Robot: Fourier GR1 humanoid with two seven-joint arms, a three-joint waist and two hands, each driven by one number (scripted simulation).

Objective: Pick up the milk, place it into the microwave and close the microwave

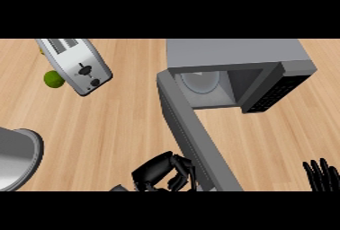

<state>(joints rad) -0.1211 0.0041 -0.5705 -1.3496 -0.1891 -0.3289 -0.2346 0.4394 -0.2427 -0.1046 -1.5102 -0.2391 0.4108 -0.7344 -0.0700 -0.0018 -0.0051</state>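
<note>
Left robot hand [163, 173] curled, beside microwave door [192, 134] — open, pointing toward camera

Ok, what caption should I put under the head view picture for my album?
Robot's curled left hand beside the open microwave door, right hand resting at lower right, toaster at upper left.

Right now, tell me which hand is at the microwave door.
The left hand, curled beside the open door; the right hand rests open at the lower right.
</note>
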